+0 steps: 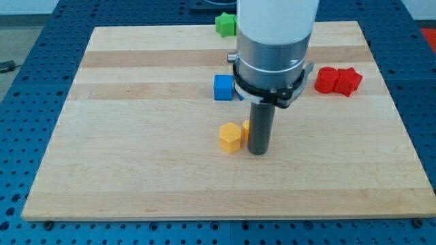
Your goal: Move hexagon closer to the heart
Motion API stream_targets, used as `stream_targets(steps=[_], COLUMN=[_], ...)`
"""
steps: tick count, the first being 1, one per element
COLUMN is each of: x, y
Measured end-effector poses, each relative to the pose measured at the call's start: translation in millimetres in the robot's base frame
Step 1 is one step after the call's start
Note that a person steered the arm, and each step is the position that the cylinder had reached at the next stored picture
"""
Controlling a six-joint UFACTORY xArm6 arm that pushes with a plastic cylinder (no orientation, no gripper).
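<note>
A yellow hexagon (230,137) lies near the middle of the wooden board (136,170). My tip (257,152) rests on the board just to the view's right of the hexagon, very close to it. A sliver of a second yellow block (246,127) shows between the hexagon and the rod; the rod hides most of it and its shape cannot be made out. Two red blocks (327,80) (349,81) sit side by side at the view's right. I cannot tell which block is the heart.
A blue cube (223,88) lies above the hexagon, just to the view's left of the arm's grey body (272,54). A green block (225,24) sits at the board's top edge. Blue perforated table (27,41) surrounds the board.
</note>
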State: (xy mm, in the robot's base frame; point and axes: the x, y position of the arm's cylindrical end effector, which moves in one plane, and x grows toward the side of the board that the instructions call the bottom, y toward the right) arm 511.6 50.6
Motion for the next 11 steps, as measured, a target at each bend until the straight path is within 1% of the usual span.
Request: stream_targets(steps=[1, 2, 3, 4, 5, 6, 7, 9, 11], x=[-34.7, -37.9, -4.8, 19.4, 20.3, 20.3, 17.0, -12.0, -45.9], y=[1.4, 1.5, 26.1, -11.9, -68.9, -87.4, -86.3, -59.2, -54.9])
